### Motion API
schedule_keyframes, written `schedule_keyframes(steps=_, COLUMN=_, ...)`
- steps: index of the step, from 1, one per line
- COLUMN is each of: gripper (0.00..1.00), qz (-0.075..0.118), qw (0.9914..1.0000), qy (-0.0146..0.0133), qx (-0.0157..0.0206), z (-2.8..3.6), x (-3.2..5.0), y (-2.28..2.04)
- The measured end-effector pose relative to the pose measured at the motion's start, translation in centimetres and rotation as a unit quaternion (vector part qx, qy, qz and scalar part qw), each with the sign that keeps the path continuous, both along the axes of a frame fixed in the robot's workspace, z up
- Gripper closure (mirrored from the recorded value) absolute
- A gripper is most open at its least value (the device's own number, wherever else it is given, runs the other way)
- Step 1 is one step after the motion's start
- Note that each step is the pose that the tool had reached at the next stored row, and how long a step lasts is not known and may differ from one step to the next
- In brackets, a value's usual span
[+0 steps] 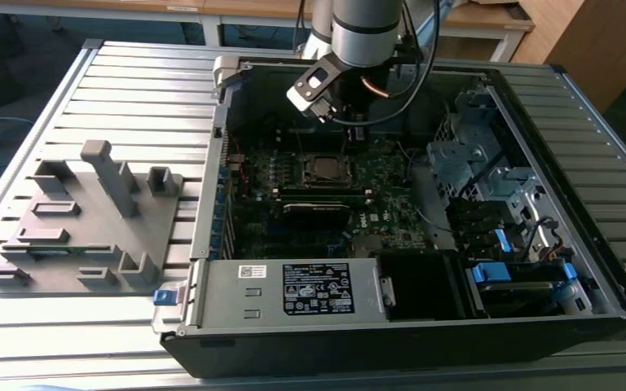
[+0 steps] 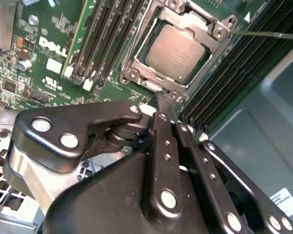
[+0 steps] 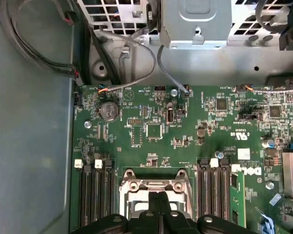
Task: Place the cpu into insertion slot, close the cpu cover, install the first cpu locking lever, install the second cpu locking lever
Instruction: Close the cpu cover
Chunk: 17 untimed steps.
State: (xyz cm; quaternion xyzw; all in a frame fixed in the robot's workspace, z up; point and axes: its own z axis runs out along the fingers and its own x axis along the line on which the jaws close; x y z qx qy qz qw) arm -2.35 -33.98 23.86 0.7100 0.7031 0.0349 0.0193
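Seating looks done: the cpu (image 2: pixel 173 51) lies in the insertion slot (image 2: pixel 136 73), the cpu cover (image 2: pixel 188 18) folded down around it. The pincer (image 2: pixel 160 97), shut and empty, has its tips at the slot's edge. Levering probably wants a steady push, kept clear of the cpu.

A ribbed grey metal table (image 1: pixel 128 90) was recorded across most of the exterior view. Pale wooden desks (image 1: pixel 248 6) on white legs were noted along the upper edge, and a wooden cabinet (image 1: pixel 579 37) at the upper right. Dark floor (image 1: pixel 117 28) was seen at the upper left, beyond the table's edge.
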Motion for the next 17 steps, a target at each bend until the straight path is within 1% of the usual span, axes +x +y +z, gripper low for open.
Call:
schedule_keyframes(steps=3, gripper=0.89, qz=0.000, qw=1.00000, qy=0.0002, qx=0.0000, z=0.00, x=-0.02, y=0.00)
schedule_keyframes(steps=4, gripper=0.89, qz=0.000, qw=1.00000, qy=0.0031, qx=0.0001, z=-0.02, x=-0.02, y=0.00)
schedule_keyframes(steps=5, gripper=0.89, qz=0.000, qw=0.99996, qy=0.0084, qx=0.0001, z=-0.04, x=-0.02, y=-0.01)
schedule_keyframes(steps=7, gripper=0.89, qz=0.000, qw=0.99972, qy=0.0235, qx=0.0000, z=-0.11, x=-0.02, y=-0.01)
schedule_keyframes(steps=8, gripper=0.89, qz=0.000, qw=0.99955, qy=0.0301, qx=0.0000, z=-0.16, x=-0.02, y=-0.01)
schedule_keyframes(steps=9, gripper=0.89, qz=0.000, qw=0.99942, qy=0.0340, qx=0.0001, z=-0.20, x=-0.02, y=0.00)
schedule_keyframes(steps=10, gripper=0.89, qz=0.000, qw=0.99940, qy=0.0348, qx=0.0000, z=-0.23, x=-0.02, y=-0.01)
schedule_keyframes(steps=15, gripper=0.89, qz=0.000, qw=0.99940, qy=0.0348, qx=0.0000, z=-0.23, x=-0.02, y=-0.01)
schedule_keyframes(steps=17, gripper=0.89, qz=0.000, qw=0.99940, qy=0.0347, qx=0.0001, z=-0.31, x=-0.18, y=0.00)
